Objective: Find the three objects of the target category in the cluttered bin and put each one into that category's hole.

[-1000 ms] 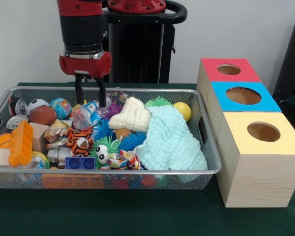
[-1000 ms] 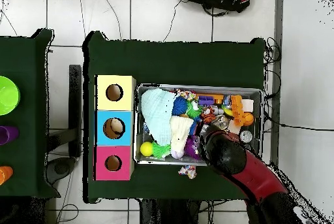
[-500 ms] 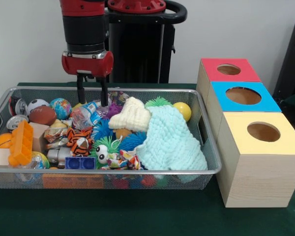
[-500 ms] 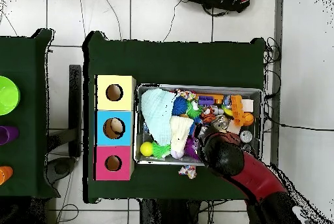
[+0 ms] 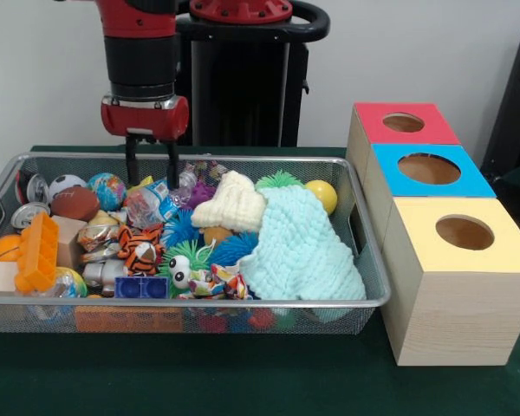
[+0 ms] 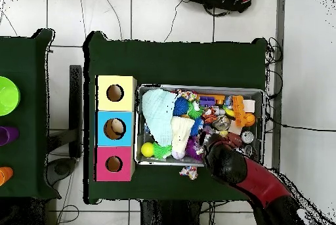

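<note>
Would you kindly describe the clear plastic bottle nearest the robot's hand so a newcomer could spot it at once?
Start at the silver wire mesh bin and go to its far rim, beneath the red and black arm's hand. There lies a clear crinkled plastic bottle with a blue label. It is see-through, unlike the globe-printed ball beside it.

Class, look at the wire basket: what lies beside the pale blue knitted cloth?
A cream knitted cloth lies beside the blue cloth's upper left part, inside the basket. Spiky balls poke out around it. Whatever the blue cloth covers cannot be seen.

Red-and-black gripper (image 5: 149, 170), fingers (image 5: 132, 166) apart, over clear wrinkled plastic bottle (image 5: 152, 201) in silver wire-mesh bin (image 5: 199, 300); blue-topped wooden box's round hole (image 5: 429, 168) alongside.
</note>
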{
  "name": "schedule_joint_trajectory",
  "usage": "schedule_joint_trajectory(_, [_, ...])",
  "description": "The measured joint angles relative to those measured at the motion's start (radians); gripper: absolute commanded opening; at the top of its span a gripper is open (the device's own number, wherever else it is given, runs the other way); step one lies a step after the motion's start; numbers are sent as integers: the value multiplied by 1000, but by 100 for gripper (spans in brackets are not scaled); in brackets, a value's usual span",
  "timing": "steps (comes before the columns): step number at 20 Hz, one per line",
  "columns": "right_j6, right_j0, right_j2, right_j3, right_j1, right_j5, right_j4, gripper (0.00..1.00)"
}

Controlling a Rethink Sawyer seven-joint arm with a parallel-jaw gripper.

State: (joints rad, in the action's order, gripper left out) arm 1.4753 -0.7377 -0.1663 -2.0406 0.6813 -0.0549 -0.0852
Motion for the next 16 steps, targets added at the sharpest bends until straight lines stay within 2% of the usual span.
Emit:
schedule_joint_trajectory(9, [0,-30,8,-6,-123,196,-113,100])
schedule_joint_trajectory(16, [0,-31,8,-7,-167,322,-158,100])
